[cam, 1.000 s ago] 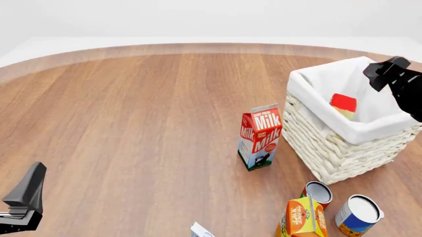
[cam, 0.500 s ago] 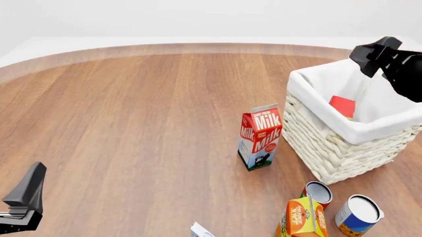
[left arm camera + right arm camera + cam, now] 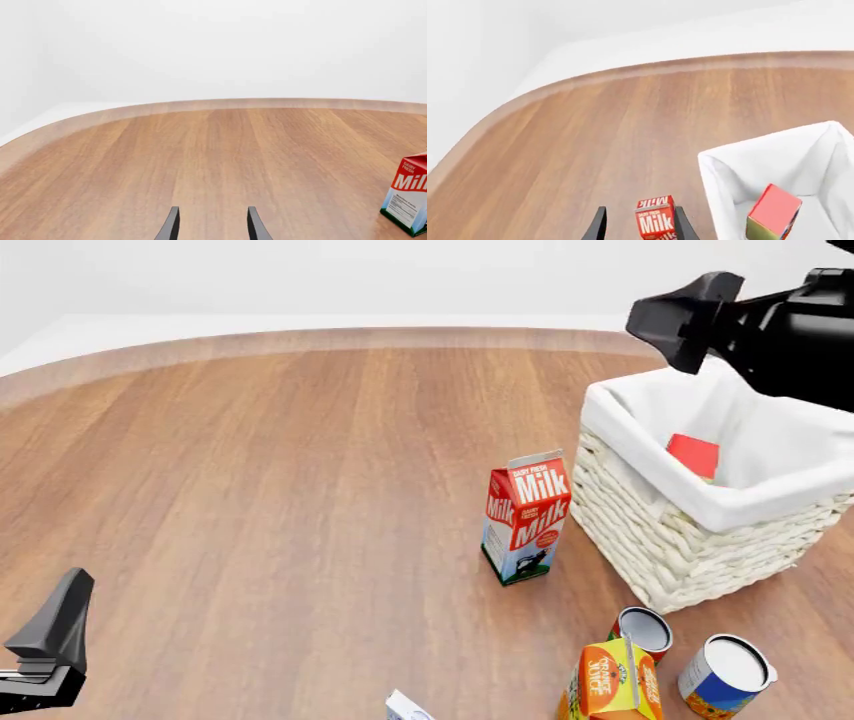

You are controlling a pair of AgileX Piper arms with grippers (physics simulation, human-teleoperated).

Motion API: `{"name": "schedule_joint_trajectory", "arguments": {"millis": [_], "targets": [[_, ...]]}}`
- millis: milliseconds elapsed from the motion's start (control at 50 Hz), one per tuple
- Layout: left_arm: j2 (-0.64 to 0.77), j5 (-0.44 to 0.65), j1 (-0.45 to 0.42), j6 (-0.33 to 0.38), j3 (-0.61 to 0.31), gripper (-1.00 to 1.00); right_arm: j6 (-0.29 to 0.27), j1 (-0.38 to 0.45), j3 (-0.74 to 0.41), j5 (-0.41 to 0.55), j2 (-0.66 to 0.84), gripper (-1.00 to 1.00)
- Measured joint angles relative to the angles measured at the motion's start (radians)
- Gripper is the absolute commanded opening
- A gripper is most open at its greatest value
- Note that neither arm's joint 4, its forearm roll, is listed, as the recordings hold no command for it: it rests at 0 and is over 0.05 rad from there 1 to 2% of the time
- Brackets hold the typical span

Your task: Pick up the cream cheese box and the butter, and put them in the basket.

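Right gripper point(image 3: 635, 225): 2 dark tapered fingers point(image 3: 598, 226) stood apart, nothing between them, nothing touched; seen from the front, hung high over the far left corner of the large square white woven wicker basket point(image 3: 667, 530) as a black, blocky, matte shape. Left gripper point(image 3: 211, 224): 2 thin dark fingers likewise parted and empty, pointed out over bare wood; in the front view only a dark grey angular part at the near left edge, fingers out of sight there.

Rectangular red butter box point(image 3: 693, 455) with pale yellow side panels lay inside the basket, tilted against the white cloth lining on the right half, red face up. Basket sat at the right of the round wooden table point(image 3: 294, 500), thick pale weave in horizontal ropes, smooth cloth folded over its rim.

Small white cream cheese box point(image 3: 407, 707) with pale-blue markings showed only as 1 corner at the near edge, on the table, well apart from the basket.

Upright red-and-white milk carton point(image 3: 525, 517) with gabled top stood just left of the basket. Near right: orange juice carton point(image 3: 610, 680), and 2 cylindrical cans point(image 3: 722, 675) with pale lids.

Table surface: warm brown planked grain, lighter curved rim at the far side.
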Motion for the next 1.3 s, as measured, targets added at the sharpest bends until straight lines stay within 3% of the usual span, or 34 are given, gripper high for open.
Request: {"name": "schedule_joint_trajectory", "arguments": {"millis": [580, 1300], "targets": [[0.000, 0.000, 0.000, 0.000, 0.000, 1.00, -0.110, 0.336, -0.072, 0.009, 0.164, 1.00], [0.000, 0.000, 0.000, 0.000, 0.000, 1.00, -0.196, 0.519, -0.180, 0.097, 0.315, 1.00]]}}
